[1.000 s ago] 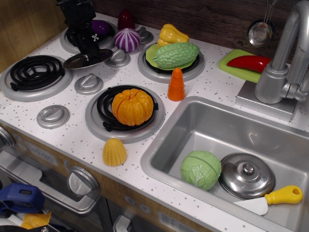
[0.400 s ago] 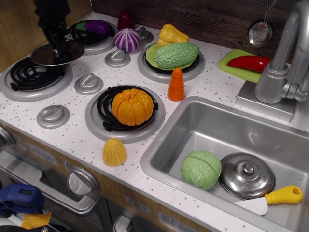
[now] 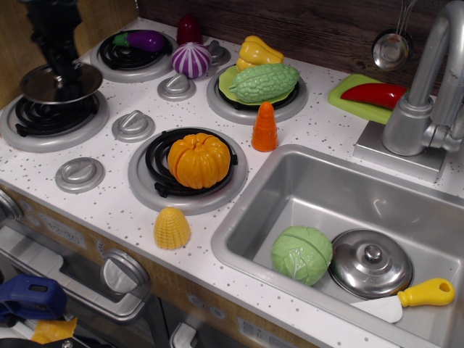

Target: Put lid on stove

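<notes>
The flat dark steel lid point(image 3: 61, 83) hangs in my black gripper point(image 3: 58, 71), which is shut on its centre knob. The lid is level, just above the front-left black coil burner point(image 3: 51, 116) of the white speckled stove point(image 3: 109, 199). The lid does not touch the coil. The gripper's fingers hide the knob. The arm comes down from the top left corner.
An orange pumpkin point(image 3: 199, 160) sits on the front middle burner, an eggplant point(image 3: 143, 40) on the back left one, a green gourd point(image 3: 264, 82) on the back right. A purple onion point(image 3: 191, 59), orange carrot point(image 3: 264, 127) and corn point(image 3: 172, 228) stand around. The sink point(image 3: 304, 181) holds a cabbage and a domed lid point(image 3: 370, 263).
My gripper has carried the lid leftward and forward, from beside the back-left burner to over the front-left burner. The eggplant on the back-left burner is now uncovered.
</notes>
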### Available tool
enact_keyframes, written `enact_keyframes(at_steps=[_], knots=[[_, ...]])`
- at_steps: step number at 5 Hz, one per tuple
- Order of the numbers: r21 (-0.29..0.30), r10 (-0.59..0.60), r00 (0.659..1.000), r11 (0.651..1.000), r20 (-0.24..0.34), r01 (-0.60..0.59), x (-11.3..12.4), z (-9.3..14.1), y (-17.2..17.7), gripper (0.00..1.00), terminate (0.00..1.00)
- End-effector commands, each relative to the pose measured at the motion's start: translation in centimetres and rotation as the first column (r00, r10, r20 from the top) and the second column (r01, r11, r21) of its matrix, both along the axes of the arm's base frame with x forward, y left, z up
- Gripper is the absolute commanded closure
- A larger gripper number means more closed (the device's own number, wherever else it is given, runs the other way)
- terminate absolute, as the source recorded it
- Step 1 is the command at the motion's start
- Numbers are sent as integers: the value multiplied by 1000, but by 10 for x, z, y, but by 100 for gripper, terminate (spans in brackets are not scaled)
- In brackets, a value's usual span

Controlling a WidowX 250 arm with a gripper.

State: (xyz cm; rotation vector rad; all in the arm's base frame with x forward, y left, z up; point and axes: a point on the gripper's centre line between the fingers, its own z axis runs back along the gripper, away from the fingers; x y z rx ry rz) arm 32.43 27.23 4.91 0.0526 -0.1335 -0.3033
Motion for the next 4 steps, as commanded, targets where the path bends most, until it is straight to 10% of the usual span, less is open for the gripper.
enact_keyframes(at_steps=[1,3,4], knots=[[75,-11,996,997,88,5,-7,37,7,0,0],[86,-52,993,995,109,42,-7,30,14,0,0],[86,-52,993,995,109,42,-7,30,14,0,100]])
